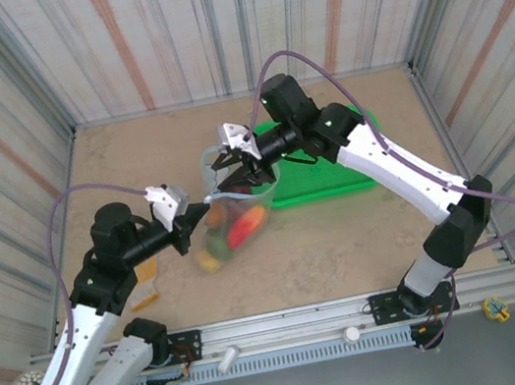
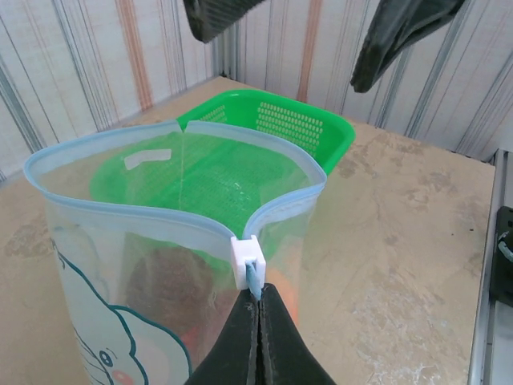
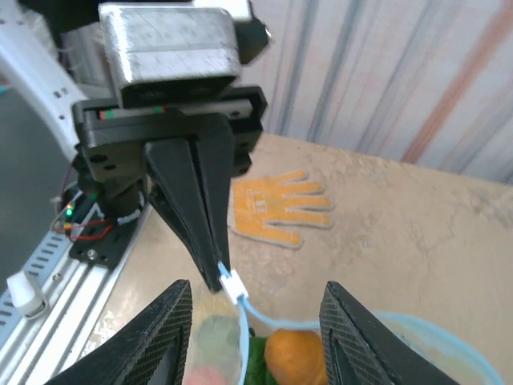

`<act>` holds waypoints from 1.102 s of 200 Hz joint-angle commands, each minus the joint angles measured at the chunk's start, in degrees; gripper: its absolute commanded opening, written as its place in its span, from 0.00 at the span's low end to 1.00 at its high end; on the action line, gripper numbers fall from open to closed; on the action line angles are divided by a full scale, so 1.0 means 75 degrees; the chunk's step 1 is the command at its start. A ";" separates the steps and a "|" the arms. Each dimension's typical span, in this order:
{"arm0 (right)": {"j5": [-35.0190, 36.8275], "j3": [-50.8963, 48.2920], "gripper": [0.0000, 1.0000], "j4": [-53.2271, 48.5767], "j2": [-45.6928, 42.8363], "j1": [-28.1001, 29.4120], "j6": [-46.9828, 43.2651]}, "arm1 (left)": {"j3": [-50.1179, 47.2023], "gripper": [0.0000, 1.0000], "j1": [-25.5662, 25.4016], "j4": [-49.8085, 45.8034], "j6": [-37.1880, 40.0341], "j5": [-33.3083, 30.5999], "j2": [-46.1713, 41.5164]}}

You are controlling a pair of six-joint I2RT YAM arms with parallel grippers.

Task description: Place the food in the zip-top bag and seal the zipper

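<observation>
Plastic: one zip-top bag (image 2: 96,249); one basket (image 2: 321,128); left jaws clamped on zipper (image 2: 160,215); right jaws apart.

— How's the light?
— Bright, even, diffuse; shadows on the table (image 1: 345,237) are soft and faint.
— Sharpness?
— Overhead is mostly crisp. Up close, the food (image 3: 292,357) blurs, and the zip-top bag (image 2: 96,265) carries mild sheen.

You are seeing the zip-top bag (image 1: 229,202) standing mid-tabletop (image 1: 366,243), with the food (image 1: 242,227) lying inside it. The basket (image 1: 335,177) is sitting just behind it, to the right. The glove (image 1: 145,287) is lying at the left. Your left hand (image 1: 201,209) is pinching the zipper (image 2: 160,218) at its near-left end, and your right hand (image 1: 237,169) is hovering over the mouth, jaws apart.
</observation>
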 commanded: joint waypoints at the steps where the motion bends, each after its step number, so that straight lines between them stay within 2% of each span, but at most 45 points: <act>1: -0.0431 0.0443 0.46 -0.1206 0.0418 0.0174 -0.1281 | -0.0058 0.00 -0.0072 0.0151 0.0299 -0.0043 -0.0116; 45: -0.0469 0.0600 0.37 -0.1527 0.0868 0.0409 -0.1433 | -0.0100 0.00 -0.0098 0.0186 0.0319 -0.0071 -0.0138; 83: -0.0273 0.0506 0.37 -0.1338 0.1006 0.0442 -0.1392 | -0.0141 0.00 -0.0110 0.0201 0.0310 -0.0095 -0.0231; 114: -0.0201 0.0553 0.32 -0.1239 0.1060 0.0416 -0.1352 | -0.0151 0.00 -0.0122 0.0211 0.0297 -0.0036 -0.0235; 189: -0.0297 0.0612 0.35 -0.1072 0.1299 0.0406 -0.1152 | -0.0185 0.00 -0.0191 0.0194 0.0309 0.0110 -0.0269; 208: -0.0287 0.0612 0.32 -0.1104 0.1330 0.0391 -0.1151 | -0.0182 0.00 -0.0191 0.0166 0.0321 0.0069 -0.0279; 220: -0.0305 0.0601 0.25 -0.1134 0.1310 0.0364 -0.1143 | -0.0185 0.00 -0.0191 0.0165 0.0321 0.0034 -0.0300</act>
